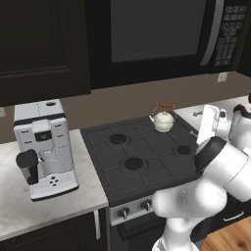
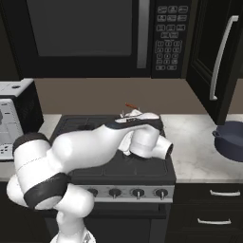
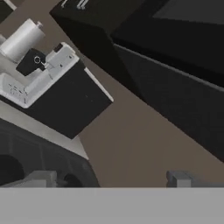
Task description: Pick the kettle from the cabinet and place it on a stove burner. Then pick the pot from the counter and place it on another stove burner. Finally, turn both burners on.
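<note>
The cream-white kettle [image 1: 163,119] stands upright on the stove's back right burner; in the right base view just its orange-red handle top [image 2: 131,106] peeks over my arm. My gripper [image 3: 111,180] is open, fingertips [image 3: 43,178] wide apart with nothing between them, facing the back wall and coffee machine. My hand [image 1: 208,123] hovers just right of the kettle, apart from it. The dark blue pot [image 2: 231,141] rests on the marbled counter [image 2: 194,142] right of the stove, below the black cabinet [image 2: 204,52] with its silver bar handle [image 2: 221,56]. Free burners [image 1: 117,139] [image 1: 133,163] lie to the left.
A white coffee machine [image 1: 43,147] stands on the counter left of the stove. The black microwave [image 2: 95,38] hangs over the cooktop. Stove knobs [image 2: 115,192] line the front panel. My own arm [image 2: 95,142] covers much of the cooktop in the right base view.
</note>
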